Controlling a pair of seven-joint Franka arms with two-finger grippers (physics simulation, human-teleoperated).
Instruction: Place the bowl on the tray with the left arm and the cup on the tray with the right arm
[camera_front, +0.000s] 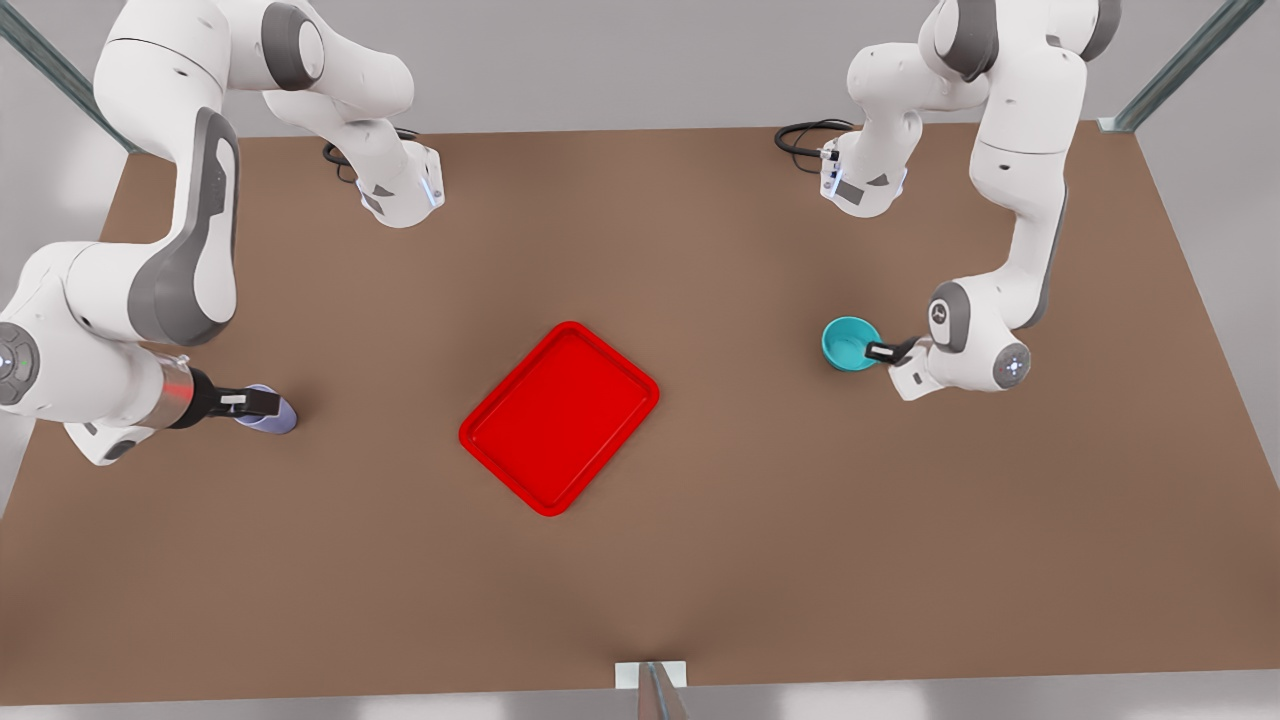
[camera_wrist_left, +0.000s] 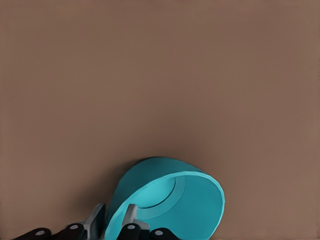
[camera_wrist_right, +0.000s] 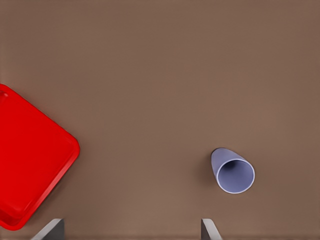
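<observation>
Fingertips (camera_wrist_left: 131, 215) of the left gripper (camera_wrist_left: 114, 217) straddled the turquoise bowl's (camera_wrist_left: 167, 200) wall, one inside, one outside, pinching the rim. Front view: left gripper (camera_front: 880, 351) at the bowl (camera_front: 850, 343), on the front view's right, well apart from the red tray (camera_front: 559, 417).

Right gripper (camera_front: 262, 402) sat over the lavender cup (camera_front: 277, 414) on the front view's left. Its wrist view showed fingers (camera_wrist_right: 207, 230) spread wide, the cup (camera_wrist_right: 232, 171) upright on the table (camera_front: 700, 560) off to one side rather than between them, nothing held. Tray (camera_wrist_right: 30, 165) corner in that view too.

Step in hand, judged: lift the bowl, and get the right arm onto the cup. Doing it well likely needs a straight lift so the thin rim doesn't slip or tilt, and the right gripper centred on the cup before closing.

Room: bare brown table between each object and the tray, no obstacles. Tray sat rotated, low raised rim to clear on both approaches. Both arms head for the same middle, so staggering them seems wise.
</observation>
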